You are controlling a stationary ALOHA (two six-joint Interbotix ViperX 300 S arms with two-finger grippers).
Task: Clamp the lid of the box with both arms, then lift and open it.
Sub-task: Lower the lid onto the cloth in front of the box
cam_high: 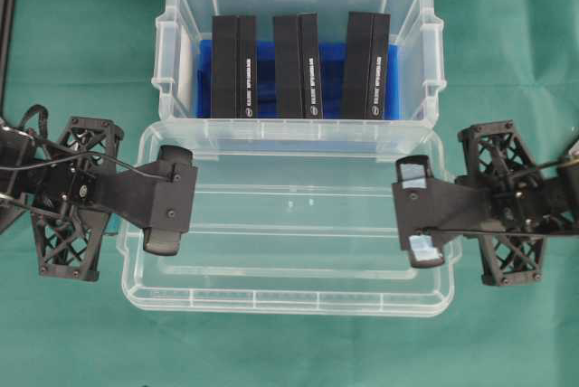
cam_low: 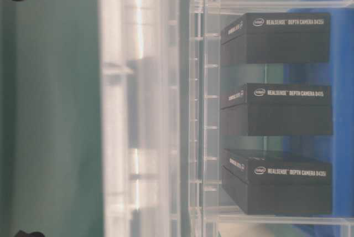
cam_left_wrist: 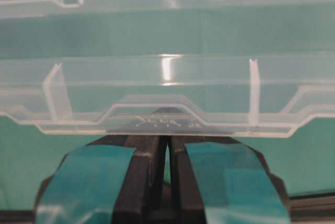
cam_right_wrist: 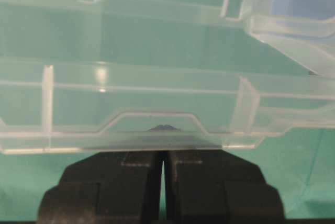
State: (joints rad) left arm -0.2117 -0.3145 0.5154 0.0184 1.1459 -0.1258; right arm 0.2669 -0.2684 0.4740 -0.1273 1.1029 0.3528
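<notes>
Overhead view: a deep rectangular clear plastic tub with side handles [cam_high: 294,52] stands at the far side of the green-covered bench [cam_high: 81,34]. Its floor is blue, and three upright black boxes [cam_high: 300,66] stand in a row inside. Just in front of the tub, touching or slightly overlapping its near rim, sits the flat rectangular clear plastic lid [cam_high: 289,229], with rounded corners and lengthwise ridges. The left gripper [cam_high: 168,199], black with a lattice-frame wrist, reaches over the lid's left short edge; the right gripper [cam_high: 418,211], with pale-blue pads, reaches over the right short edge. From above, whether either pair of jaws presses the plastic cannot be told.

Table-level view: this picture is turned sideways. The tub's clear ribbed wall fills the right half, and the three black boxes behind it read "RealSense Depth Camera". A blurred clear band, apparently the lid's edge, runs down the middle against the green cloth.

Left wrist view: the two teal-taped black fingers [cam_left_wrist: 94,182] stand nearly together, with only a thin slit between them, and the small tab at the lid's rim sits at their tips, seemingly pinched there.

Right wrist view: the plain black fingers [cam_right_wrist: 118,182] are likewise almost closed, a narrow gap between them, meeting the lid's tab at the lower rim. A corner of the tub shows at upper right.
</notes>
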